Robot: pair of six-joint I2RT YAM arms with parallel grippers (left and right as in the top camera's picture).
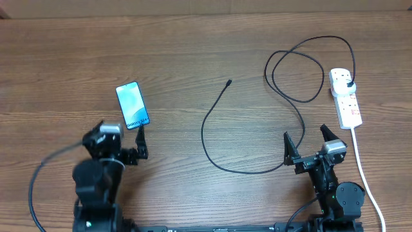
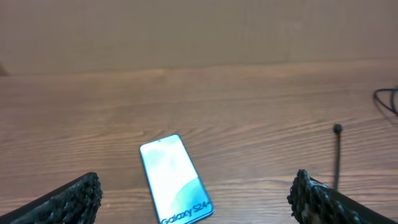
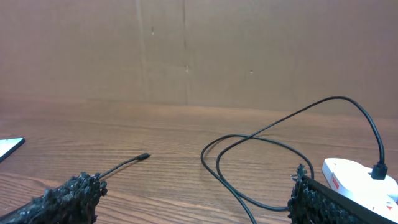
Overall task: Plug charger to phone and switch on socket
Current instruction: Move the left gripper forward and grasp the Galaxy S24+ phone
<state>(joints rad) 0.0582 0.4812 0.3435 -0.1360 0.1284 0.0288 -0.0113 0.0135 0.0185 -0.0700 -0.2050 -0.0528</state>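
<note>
Both arms are held up at the near edge of the wooden table [image 1: 64, 51], forearms pointing away from the robot and wrists roughly level. The left gripper [image 1: 119, 134] has its jaws spread wide and holds nothing. It sits just on the near side of the phone [image 1: 132, 105]. In the left wrist view its two black textured fingers [image 2: 68, 200] frame the phone's near end without touching it. The phone lies flat and screen up, slightly skewed, with its "Galaxy S24+" text toward the robot.

The right gripper [image 1: 308, 143] is well apart from the phone, far to its right. It too is wide open and empty, with its fingers [image 3: 314, 199] above the table.

The charger [image 1: 203, 132] runs as a thin black cable. Its connector tip [image 1: 229, 82] lies free on the table to the right of the phone, apart from it and a little farther from the robot. From the tip the cable curves toward the robot, sweeps right beneath the right gripper's left finger, then loops twice away from the phone. Its black plug [image 1: 349, 84] is seated in the far end of the white power strip [image 1: 351, 111], which lies farthest from the phone near the table's right edge.

Open wood lies around the phone on every side except the near one. A brown cardboard wall [image 3: 186, 50] closes off the far edge. The strip's white cord [image 1: 360, 167] trails toward the robot, passing just right of the right arm.
</note>
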